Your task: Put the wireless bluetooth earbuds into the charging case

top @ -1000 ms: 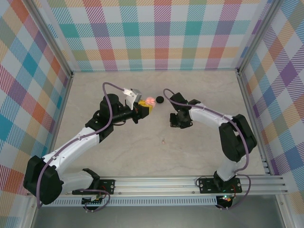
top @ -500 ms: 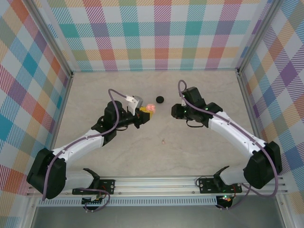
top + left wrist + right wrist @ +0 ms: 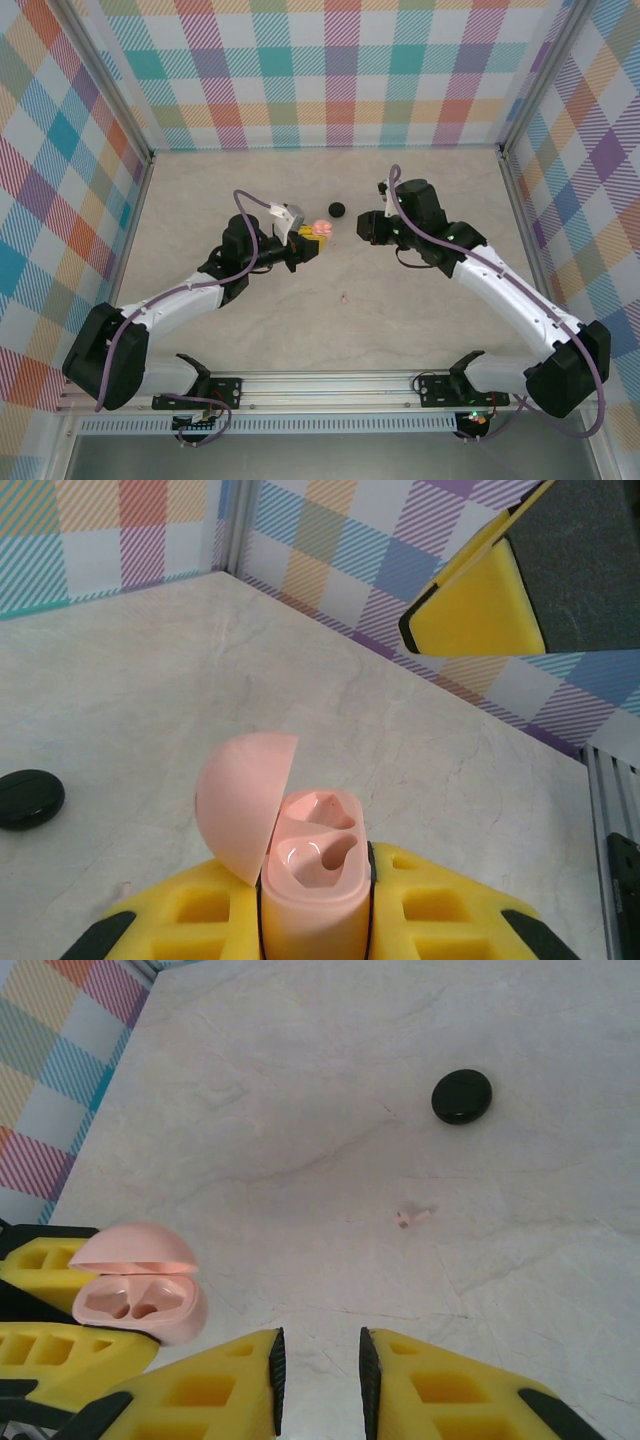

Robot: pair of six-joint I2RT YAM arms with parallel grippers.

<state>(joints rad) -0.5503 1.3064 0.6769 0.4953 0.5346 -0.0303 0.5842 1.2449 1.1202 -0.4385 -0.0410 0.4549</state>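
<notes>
Left claw (image 3: pixel 304 240) clamps the pink case (image 3: pixel 312 875), lid up, wells exposed for loading; right claw (image 3: pixel 318 1362) is slightly parted and empty, pink earbud (image 3: pixel 410 1217) ahead of it.

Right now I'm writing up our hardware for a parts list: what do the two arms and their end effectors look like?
The left arm and right arm both have white shells, black joints and black bases, each trailed by a lilac cable. The left end effector and right end effector carry yellow fingers with square pockets and black inner pads.
</notes>
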